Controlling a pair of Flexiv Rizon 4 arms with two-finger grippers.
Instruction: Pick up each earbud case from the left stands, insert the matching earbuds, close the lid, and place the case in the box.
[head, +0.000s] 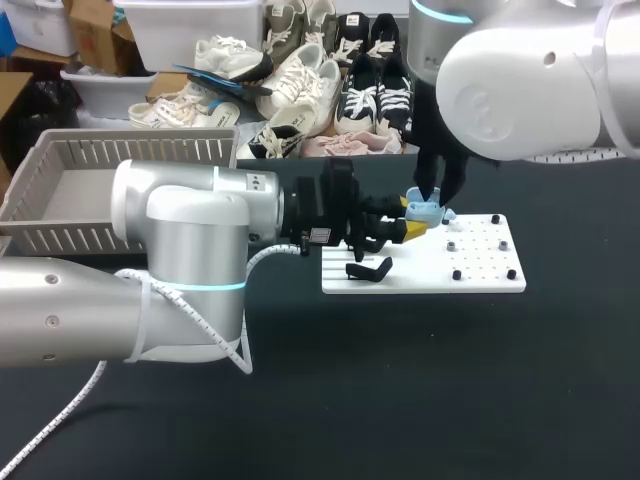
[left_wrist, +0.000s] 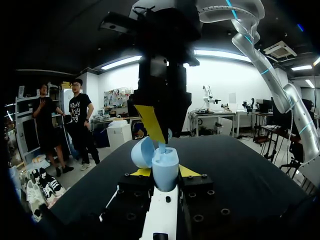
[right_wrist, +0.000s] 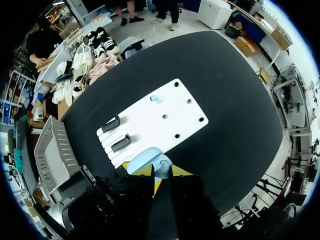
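We see a matte black table (head: 400, 380) carrying everything. Our two arms are smooth, silver-grey metal: the left arm (head: 180, 240) lies across the table from the left, and the right arm (head: 520, 80) hangs down from the upper right. At the table's left back corner stands a grey plastic box (head: 60, 160) with slatted walls. To the right of the middle lies a flat white board (head: 480, 280), rectangular, dotted with small black pegs (head: 456, 274). Two black angular stands (right_wrist: 111, 123) sit on its grooved end.

The left gripper (left_wrist: 165, 172) is clamped on the earbud case (left_wrist: 165, 167) from both sides, its yellow tips only as far apart as the case is wide. It holds the case above the board's back edge. The right gripper (right_wrist: 161, 172) points straight down onto the case from above; it grips something small.

The case is pale blue, rounded and smooth. Its lid stands open, tipped back to one side. A small pale blue piece (right_wrist: 154, 98) lies on the board near a peg.
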